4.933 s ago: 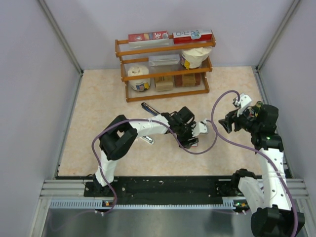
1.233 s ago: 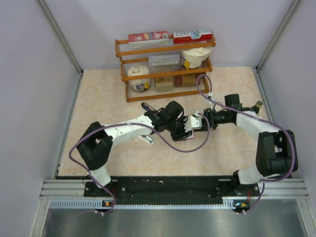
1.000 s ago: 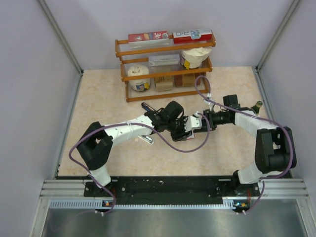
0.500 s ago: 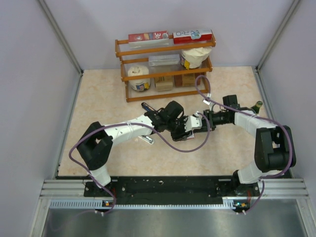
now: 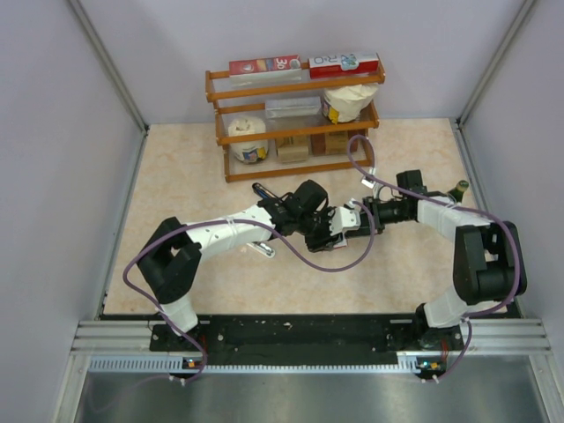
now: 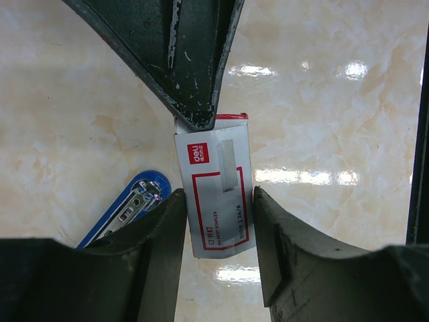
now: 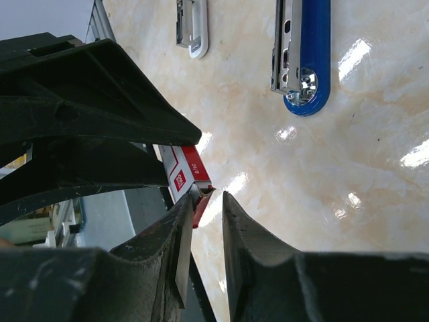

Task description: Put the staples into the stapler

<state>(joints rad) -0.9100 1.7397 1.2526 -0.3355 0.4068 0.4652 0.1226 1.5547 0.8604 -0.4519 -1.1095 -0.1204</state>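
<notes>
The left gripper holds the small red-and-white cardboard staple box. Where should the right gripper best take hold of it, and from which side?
Probably at the free, red-edged end of the red-and-white cardboard staple box. The left gripper clamps its two long sides, so only that end sticks out. The right gripper should come head-on along the box's length and pinch across its flat faces.

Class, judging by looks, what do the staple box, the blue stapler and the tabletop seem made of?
Staple box: matte printed cardboard, folded flap.
Blue stapler: glossy shell, likely plastic; shiny metal channel.
Tabletop: polished marble-look surface, mirror glare; possibly laminate.
</notes>
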